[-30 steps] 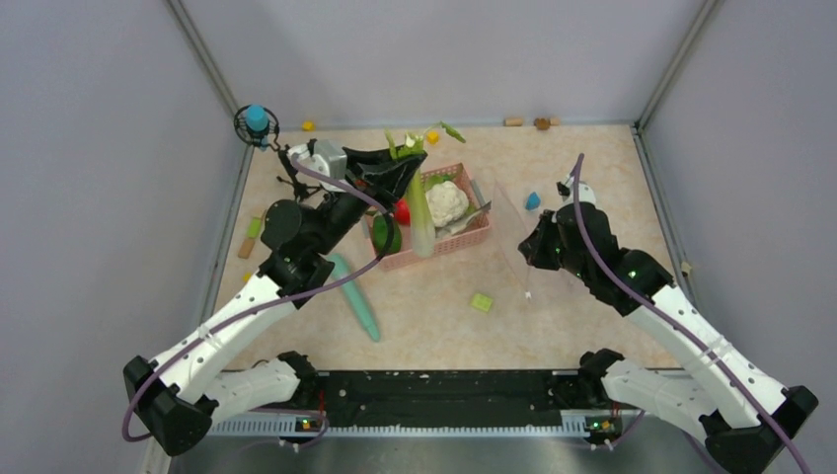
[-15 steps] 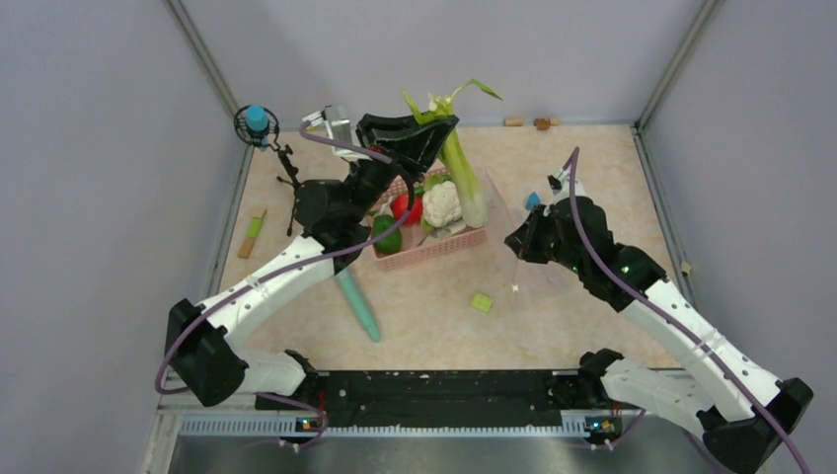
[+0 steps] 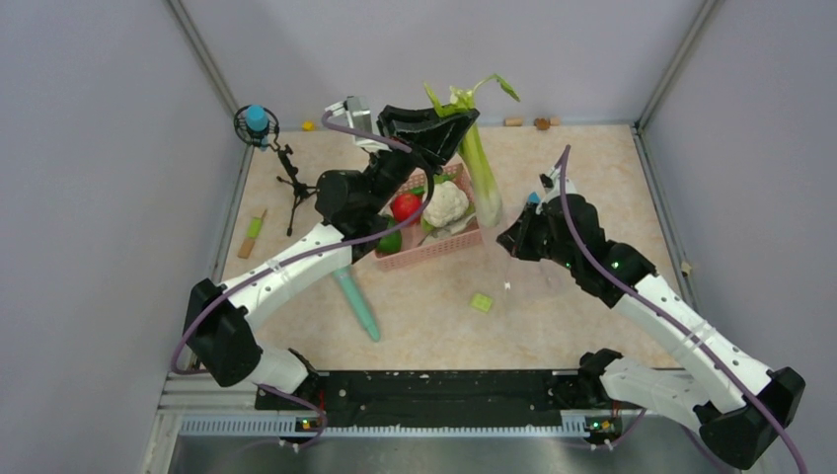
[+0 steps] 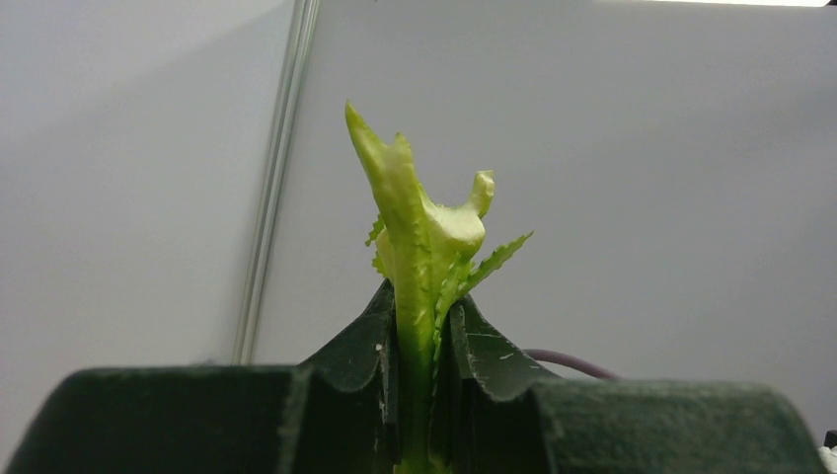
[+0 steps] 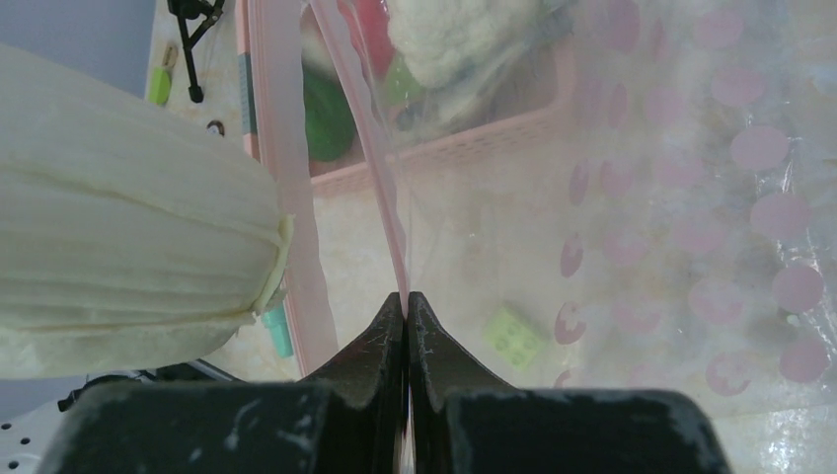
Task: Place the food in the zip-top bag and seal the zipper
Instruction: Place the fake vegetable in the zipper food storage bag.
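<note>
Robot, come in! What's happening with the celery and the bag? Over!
Left gripper shut on celery, held aloft. Right gripper shut on zipper, holding bag up. Tomato, cauliflower in basket; nothing between celery and bag.

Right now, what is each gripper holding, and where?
Left gripper holds the celery by its green leafy top. Right gripper pinches the bag at its pink zipper strip.

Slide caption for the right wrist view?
Right gripper shut on the pink zipper strip of the clear plastic bag; pale ribbed celery stalk at left.
</note>
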`<action>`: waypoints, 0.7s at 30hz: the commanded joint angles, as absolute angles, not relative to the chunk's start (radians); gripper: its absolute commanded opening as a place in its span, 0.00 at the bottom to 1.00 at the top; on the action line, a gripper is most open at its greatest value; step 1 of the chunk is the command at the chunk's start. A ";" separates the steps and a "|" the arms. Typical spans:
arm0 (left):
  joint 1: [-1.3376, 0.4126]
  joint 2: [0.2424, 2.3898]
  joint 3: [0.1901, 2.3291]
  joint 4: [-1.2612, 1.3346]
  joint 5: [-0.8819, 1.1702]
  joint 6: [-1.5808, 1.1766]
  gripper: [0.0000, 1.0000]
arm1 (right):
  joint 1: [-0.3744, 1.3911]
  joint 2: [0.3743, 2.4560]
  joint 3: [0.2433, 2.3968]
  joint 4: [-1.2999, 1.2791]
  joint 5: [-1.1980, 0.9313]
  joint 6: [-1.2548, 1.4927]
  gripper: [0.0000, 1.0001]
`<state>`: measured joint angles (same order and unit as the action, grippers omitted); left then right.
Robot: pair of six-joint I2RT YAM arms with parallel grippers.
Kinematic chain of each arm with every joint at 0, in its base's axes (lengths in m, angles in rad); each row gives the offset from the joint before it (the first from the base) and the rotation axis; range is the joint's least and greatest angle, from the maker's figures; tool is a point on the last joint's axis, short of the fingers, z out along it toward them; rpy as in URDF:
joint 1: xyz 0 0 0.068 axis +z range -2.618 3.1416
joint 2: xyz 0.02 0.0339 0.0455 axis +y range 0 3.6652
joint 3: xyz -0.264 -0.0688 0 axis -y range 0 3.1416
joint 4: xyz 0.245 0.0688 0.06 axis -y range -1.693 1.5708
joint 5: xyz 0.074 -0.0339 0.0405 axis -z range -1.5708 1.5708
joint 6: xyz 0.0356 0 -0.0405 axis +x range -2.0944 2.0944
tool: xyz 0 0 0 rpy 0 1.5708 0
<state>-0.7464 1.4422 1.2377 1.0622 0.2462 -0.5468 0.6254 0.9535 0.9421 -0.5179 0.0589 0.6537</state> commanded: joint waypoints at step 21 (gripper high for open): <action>-0.758 1.428 0.996 1.306 0.181 -0.544 0.00 | 0.617 0.842 0.944 -0.365 -0.005 0.796 0.00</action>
